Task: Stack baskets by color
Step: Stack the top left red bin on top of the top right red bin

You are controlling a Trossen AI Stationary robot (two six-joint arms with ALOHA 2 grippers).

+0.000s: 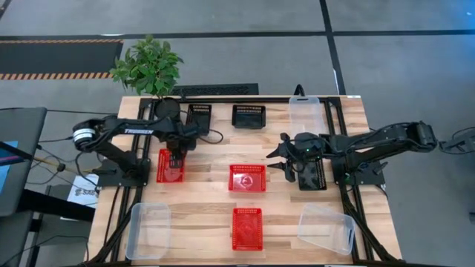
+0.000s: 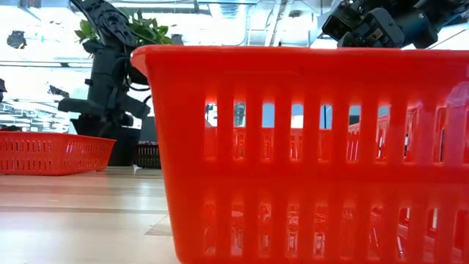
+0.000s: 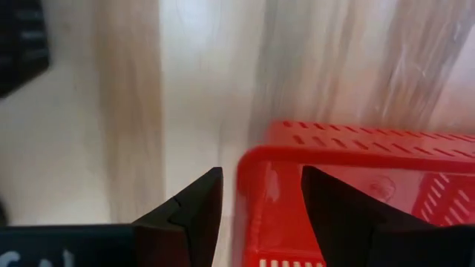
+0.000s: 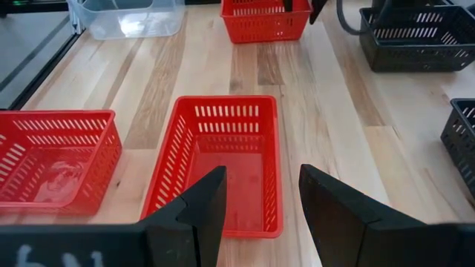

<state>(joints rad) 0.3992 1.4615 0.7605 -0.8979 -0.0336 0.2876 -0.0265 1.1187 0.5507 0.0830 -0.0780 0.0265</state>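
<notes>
High view: wooden table (image 1: 208,222) with baskets spread out. Three red baskets: one at the left (image 1: 170,165) under the left gripper (image 1: 177,159), one at the centre (image 1: 246,178), one near the front edge (image 1: 246,228). Black baskets: two at the back, one back-left (image 1: 199,116) beside the plant pot (image 1: 167,108), one back-centre (image 1: 249,116); a third black basket (image 1: 312,176) lies under the right gripper (image 1: 286,157). Clear bins: back right (image 1: 304,113), front left (image 1: 148,230), front right (image 1: 326,228), the last sitting skewed.

Left gripper points down at the left red basket. Left wrist view: fingers (image 3: 194,208) straddle the near rim of that red basket (image 3: 356,170), one finger outside the wall and one inside; jaws look parted around the rim, and I cannot tell if they pinch it.

Right gripper hovers between the centre red basket and the right black basket, above the table. Right wrist view: fingers (image 4: 200,204) apart with nothing between them, aimed toward the centre red basket (image 4: 223,163); the front red basket (image 4: 56,159) and the left red basket (image 4: 265,18) also show, well apart.

Low view: the front red basket (image 2: 315,154) fills the frame, another red basket (image 2: 51,152) is behind at the left.

No baskets are stacked by colour yet.
</notes>
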